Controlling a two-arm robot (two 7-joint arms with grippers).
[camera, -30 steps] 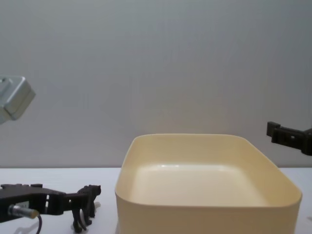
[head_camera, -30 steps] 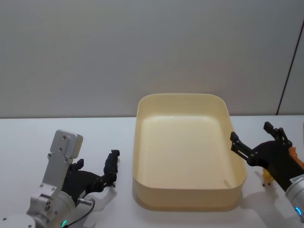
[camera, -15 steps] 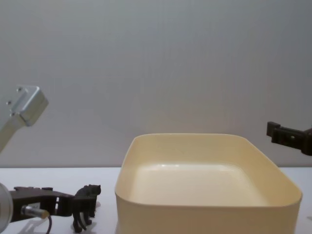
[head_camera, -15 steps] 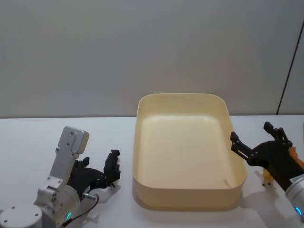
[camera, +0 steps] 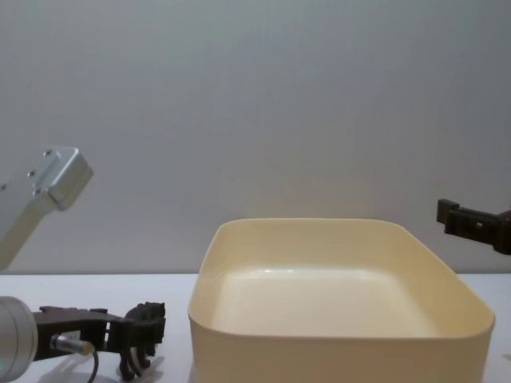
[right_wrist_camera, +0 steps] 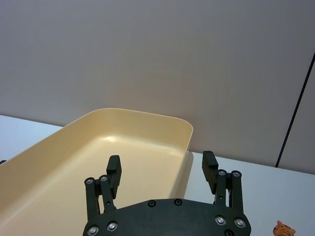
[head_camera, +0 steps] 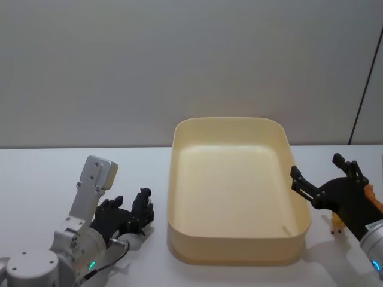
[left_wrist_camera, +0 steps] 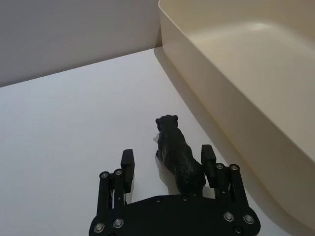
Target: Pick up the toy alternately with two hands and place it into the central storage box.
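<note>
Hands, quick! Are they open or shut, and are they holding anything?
Left hand: open around the black toy animal, not gripping it.
Right hand: open, holding nothing.

The left arm [head_camera: 36, 272] reaches in low from the near left, its silver wrist [head_camera: 76, 245] showing a teal light. A silver bracket [head_camera: 99, 174] rises tilted above the wrist. The left gripper [left_wrist_camera: 167, 156] points forward and right, lying almost level, with its black fingers [left_wrist_camera: 128, 164] spread apart.

The right arm [head_camera: 372, 236] comes in from the near right and is raised higher than the left. The right gripper [right_wrist_camera: 161, 161] points forward and left, its two pronged fingers [right_wrist_camera: 114, 169] held wide apart with nothing between them.
</note>
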